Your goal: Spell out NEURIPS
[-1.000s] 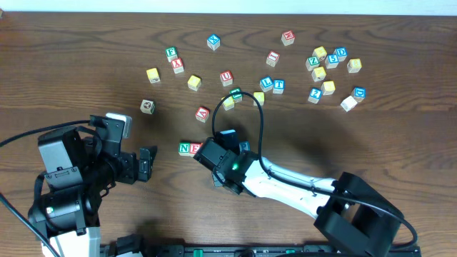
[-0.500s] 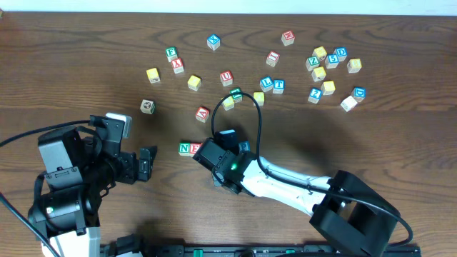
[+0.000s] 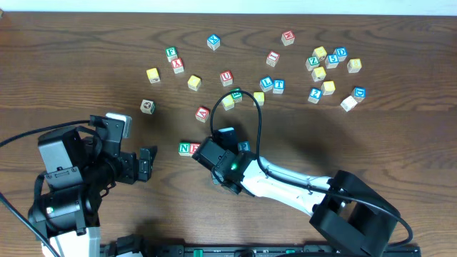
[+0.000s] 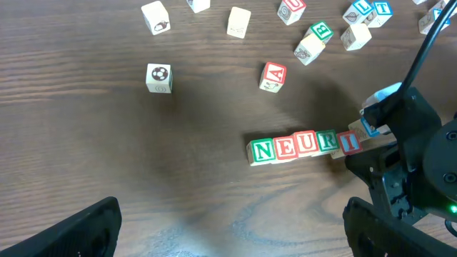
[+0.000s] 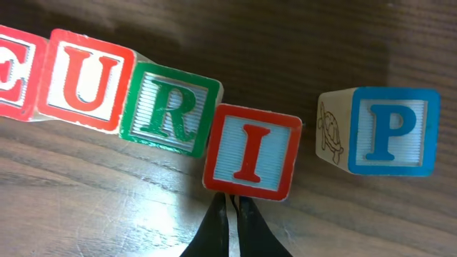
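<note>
Beneath the near face of the I cube [image 5: 251, 152], the right tool [image 5: 230, 214] is holding its fingers clenched together with nothing between them, its tip sitting close against that cube; we are not telling whether it is touching. The I is ending a line that is running left through the R cube [image 5: 170, 107], the U cube [image 5: 89, 78], the E cube [image 5: 11, 71] and, in the left wrist view, the N cube [image 4: 263, 150], and it is sitting slightly nearer the tool than its neighbours. Across a small gap to its right, the P cube [image 5: 389, 132] is lying with a turtle drawing on its side face. We are judging these wooden cubes to be light, stiff and smooth, sliding readily on the tabletop [image 4: 107, 164]. A square nudge on a flat face, or a pinch across two opposite faces, is looking best, since an off-centre push is likely to be turning one. We are not picking out the S among the loose cubes [image 3: 318, 71] further back. Open room is lying right of the P and along the row's near side. The left tool [image 3: 146, 163] is hanging spread wide and empty, well apart to the left.
</note>
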`<state>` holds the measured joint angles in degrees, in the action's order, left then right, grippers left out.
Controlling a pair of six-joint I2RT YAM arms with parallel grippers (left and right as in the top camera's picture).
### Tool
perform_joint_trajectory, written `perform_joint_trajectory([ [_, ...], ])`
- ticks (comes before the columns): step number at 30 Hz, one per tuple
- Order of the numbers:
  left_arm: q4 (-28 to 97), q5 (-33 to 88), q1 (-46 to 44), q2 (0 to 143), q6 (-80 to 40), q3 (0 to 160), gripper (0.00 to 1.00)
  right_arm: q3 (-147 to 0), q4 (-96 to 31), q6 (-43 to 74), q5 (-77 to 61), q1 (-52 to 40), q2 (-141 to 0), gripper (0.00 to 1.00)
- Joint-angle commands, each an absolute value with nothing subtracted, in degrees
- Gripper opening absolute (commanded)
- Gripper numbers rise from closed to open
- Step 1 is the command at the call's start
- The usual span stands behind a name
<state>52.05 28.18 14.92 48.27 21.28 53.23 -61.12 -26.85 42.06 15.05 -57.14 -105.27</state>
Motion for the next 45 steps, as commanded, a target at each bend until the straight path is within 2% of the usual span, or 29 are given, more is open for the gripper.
perform_joint_trajectory([
  [1,51.8,28.9,15.2,48.2,22.3,54.4,0.97,-60.8,-26.5,41.1,17.1,-57.6,-105.8,0.01],
  [45,51.8,28.9,15.2,48.2,22.3,54.4,0.97,-60.8,-25.3,40.2,17.1,-57.4,-106.8,0.01],
])
